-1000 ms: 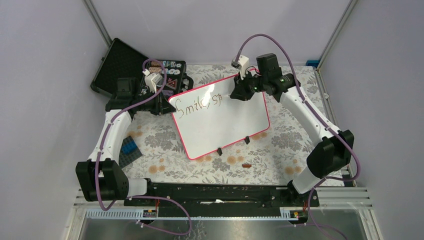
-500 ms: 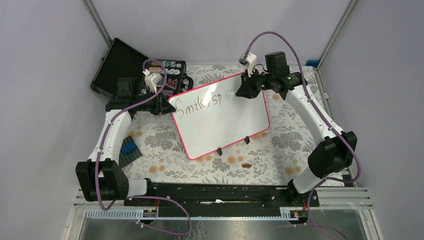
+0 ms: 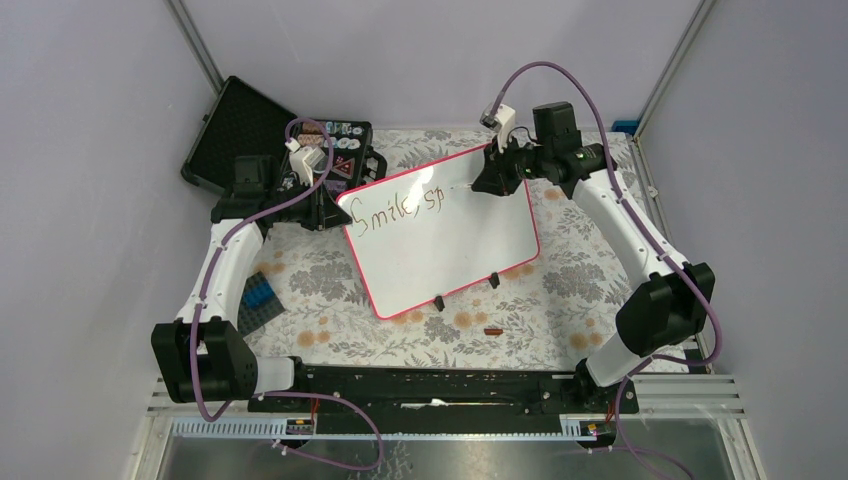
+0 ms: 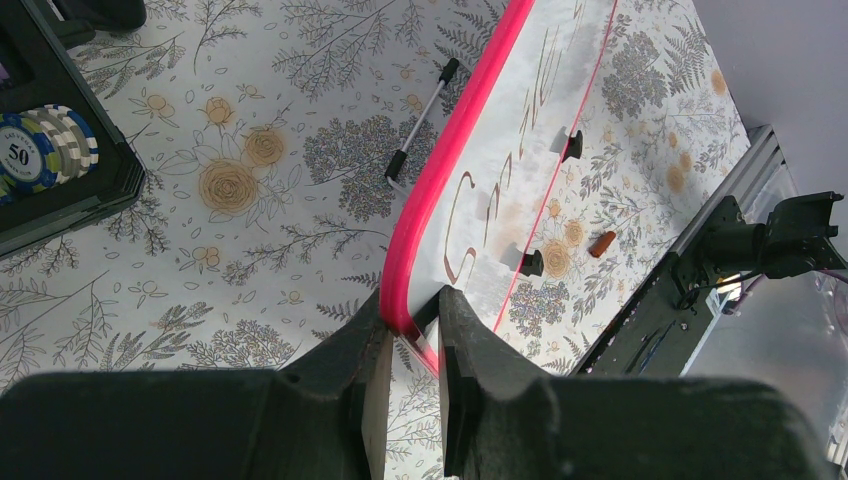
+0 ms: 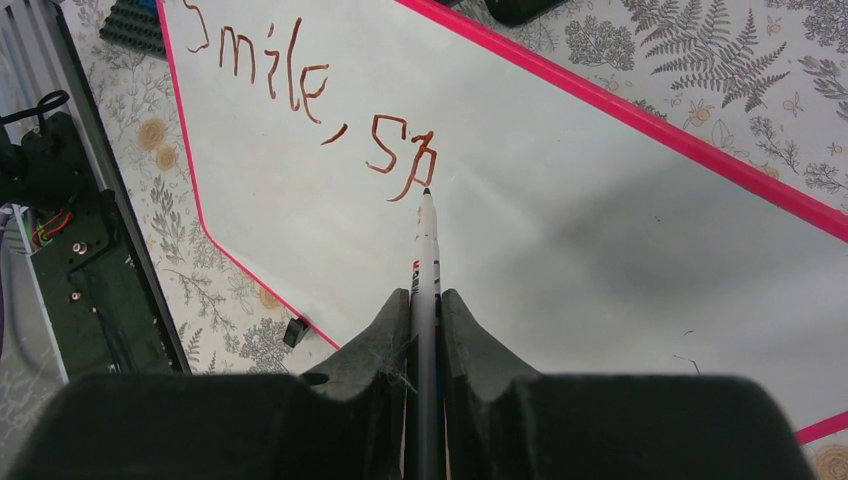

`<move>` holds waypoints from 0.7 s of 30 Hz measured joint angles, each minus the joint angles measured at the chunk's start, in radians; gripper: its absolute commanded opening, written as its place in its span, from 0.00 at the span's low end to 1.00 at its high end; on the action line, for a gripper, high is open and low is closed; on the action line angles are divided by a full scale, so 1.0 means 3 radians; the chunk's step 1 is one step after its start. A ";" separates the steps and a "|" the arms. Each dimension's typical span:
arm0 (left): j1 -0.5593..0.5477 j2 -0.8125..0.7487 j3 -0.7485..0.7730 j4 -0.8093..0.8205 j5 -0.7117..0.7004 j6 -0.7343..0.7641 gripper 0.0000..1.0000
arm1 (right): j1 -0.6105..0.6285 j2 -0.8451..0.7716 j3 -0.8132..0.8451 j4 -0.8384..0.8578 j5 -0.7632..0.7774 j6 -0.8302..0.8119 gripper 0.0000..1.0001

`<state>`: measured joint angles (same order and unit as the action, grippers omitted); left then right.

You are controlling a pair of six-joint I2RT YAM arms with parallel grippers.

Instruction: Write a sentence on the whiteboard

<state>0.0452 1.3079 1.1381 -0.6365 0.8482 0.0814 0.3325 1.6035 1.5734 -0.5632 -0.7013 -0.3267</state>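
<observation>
The whiteboard (image 3: 450,250), white with a pink rim, stands tilted on the flowered table. The sentence (image 3: 400,208) reads "Smile, sp" in dark strokes along the board's top, and it shows in the right wrist view (image 5: 300,95) too. My left gripper (image 4: 413,305) is shut on the whiteboard's pink rim (image 4: 405,270) at its upper left corner (image 3: 340,212). My right gripper (image 5: 427,296) is shut on a thin white marker (image 5: 427,245). The marker's tip sits at the board just right of the "p". In the top view the right gripper (image 3: 482,184) hovers over the board's top edge.
An open black case (image 3: 240,130) with poker chips (image 4: 50,150) lies behind the left arm. Blue and dark brick plates (image 3: 258,298) lie at the left. A small brown piece (image 3: 492,329) rests in front of the board's black clip feet (image 3: 439,302). A thin metal stand is behind the board.
Over the last second my right gripper and marker shifted a little to the right along the top line, then slowed down. The left gripper and the board have not moved.
</observation>
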 measured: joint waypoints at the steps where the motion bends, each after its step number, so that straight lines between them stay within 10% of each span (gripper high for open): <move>1: 0.0000 0.0000 0.0000 0.0000 0.0000 0.0000 0.00 | 0.0003 0.0000 0.0000 0.0004 0.0001 -0.0001 0.00; 21: -0.0003 0.0000 0.0000 0.0001 0.0000 -0.0001 0.00 | 0.0156 0.0159 -0.0004 0.0125 0.0294 -0.0051 0.00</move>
<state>0.0444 1.3079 1.1381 -0.6361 0.8482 0.0811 0.3794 1.6512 1.5723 -0.5259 -0.6132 -0.3420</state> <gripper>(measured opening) 0.198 0.191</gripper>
